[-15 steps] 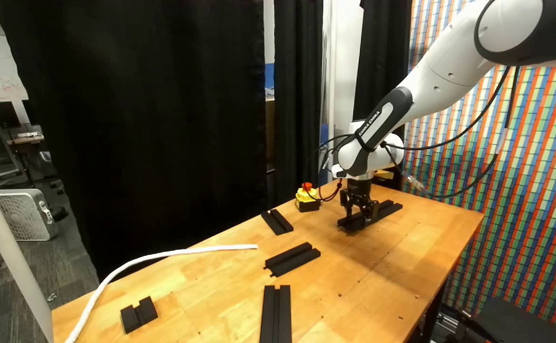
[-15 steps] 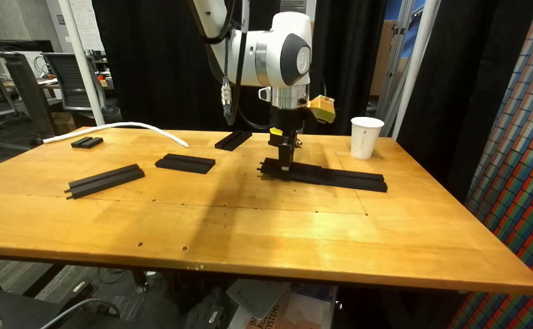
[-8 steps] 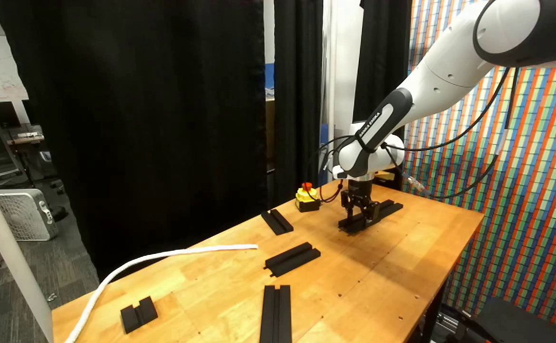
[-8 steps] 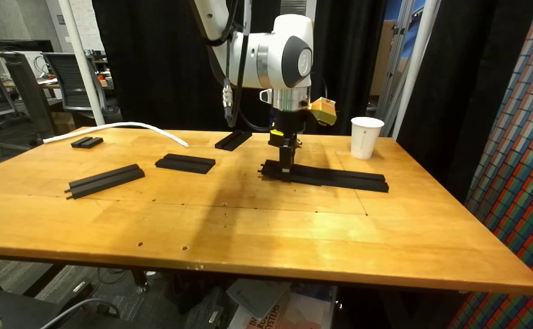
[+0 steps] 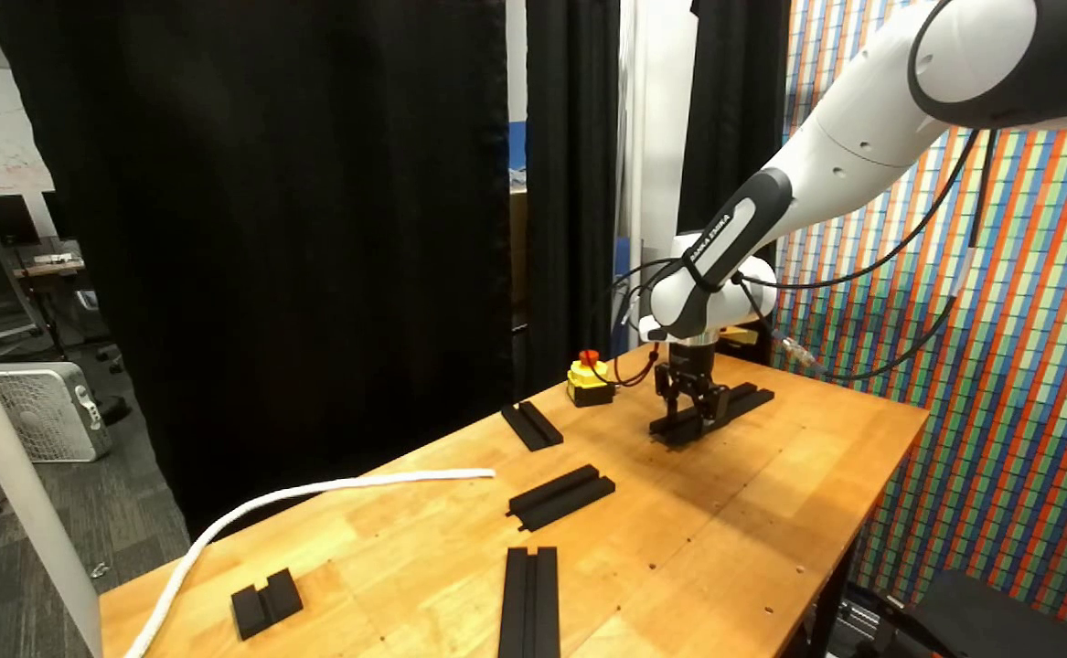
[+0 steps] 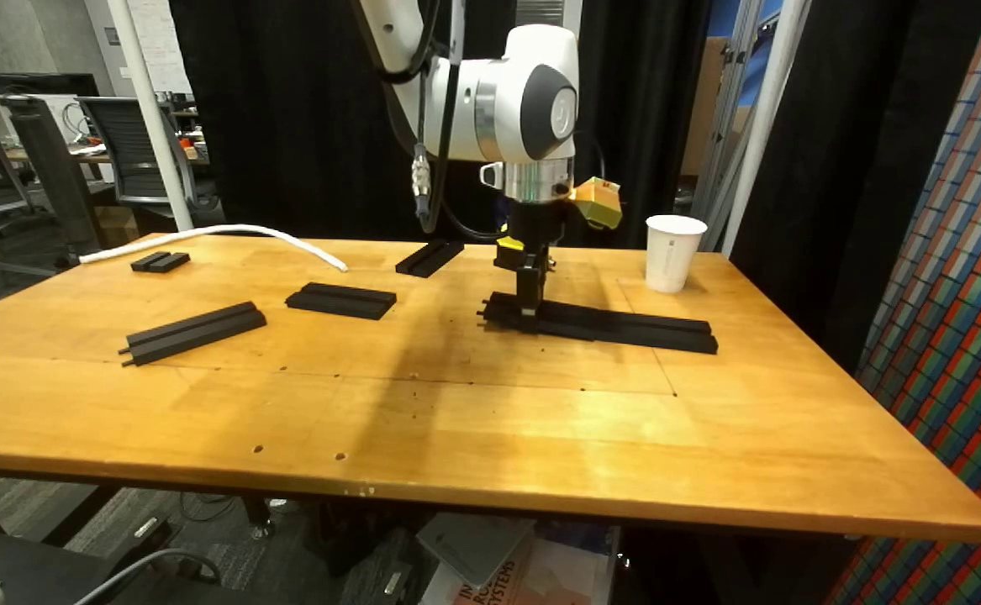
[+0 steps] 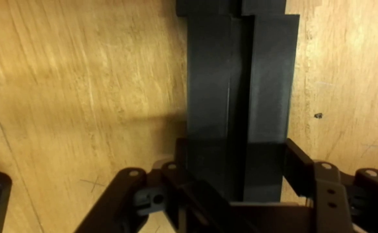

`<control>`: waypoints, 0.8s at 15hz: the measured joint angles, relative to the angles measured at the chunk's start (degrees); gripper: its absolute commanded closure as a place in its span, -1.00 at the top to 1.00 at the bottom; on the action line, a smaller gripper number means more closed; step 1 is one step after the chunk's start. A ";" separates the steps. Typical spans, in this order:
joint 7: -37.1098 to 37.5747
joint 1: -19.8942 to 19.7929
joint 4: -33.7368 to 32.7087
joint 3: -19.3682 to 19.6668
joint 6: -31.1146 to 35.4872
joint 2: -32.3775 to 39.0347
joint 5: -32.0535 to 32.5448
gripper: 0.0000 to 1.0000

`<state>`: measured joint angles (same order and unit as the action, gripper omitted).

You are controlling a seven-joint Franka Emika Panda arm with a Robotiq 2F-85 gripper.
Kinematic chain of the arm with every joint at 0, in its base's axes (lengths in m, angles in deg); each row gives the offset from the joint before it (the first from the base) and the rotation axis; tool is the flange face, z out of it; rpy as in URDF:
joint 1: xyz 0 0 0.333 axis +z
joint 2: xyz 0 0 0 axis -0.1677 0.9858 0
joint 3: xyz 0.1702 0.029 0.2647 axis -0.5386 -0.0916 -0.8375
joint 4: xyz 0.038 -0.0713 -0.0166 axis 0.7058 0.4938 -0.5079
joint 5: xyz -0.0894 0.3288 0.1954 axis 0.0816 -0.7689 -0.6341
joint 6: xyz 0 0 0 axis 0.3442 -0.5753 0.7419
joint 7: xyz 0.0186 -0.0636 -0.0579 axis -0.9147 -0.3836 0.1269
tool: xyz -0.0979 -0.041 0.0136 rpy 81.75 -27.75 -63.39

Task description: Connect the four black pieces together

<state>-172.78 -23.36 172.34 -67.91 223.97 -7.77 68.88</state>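
1. Holding the clasped bar [image 7: 211, 81] by its long sides, your end effector [image 7: 235, 158] has a finger against each flank, a grip that leaves both ends free for joining.
2. On the bench [image 6: 456, 437], in an exterior view, the clasped bar lies end to end with the right bar [image 6: 656, 332], presumably so you can press them together along one line.
3. In the wrist view no wood shows between those ends, yet the edges step sideways. You probably need to shift the clasped bar left in that view; whether anything has locked, you cannot tell.
4. Thin pins [image 6: 481, 313] stick out of its left end, likely meant for your next piece.
5. Well apart, the middle bar [image 6: 341, 301] lies roughly parallel, while the left bar [image 6: 196, 333] slants and will likely want turning before you join it.
6. Leave the short slab [image 6: 429, 258] and small block [image 6: 160, 262]; both look too stubby for the four. Watch the upright cup [image 6: 675, 254], far right: a wide swing could tip it.
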 measured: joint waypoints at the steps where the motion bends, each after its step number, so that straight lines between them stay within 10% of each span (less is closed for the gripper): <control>1: -0.01 -0.06 -0.11 0.00 0.00 0.00 0.00 -0.08; 12: -0.29 -0.74 -0.37 -0.01 0.07 0.00 0.00 -0.08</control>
<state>-173.06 -24.10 171.97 -67.92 224.04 -7.77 68.88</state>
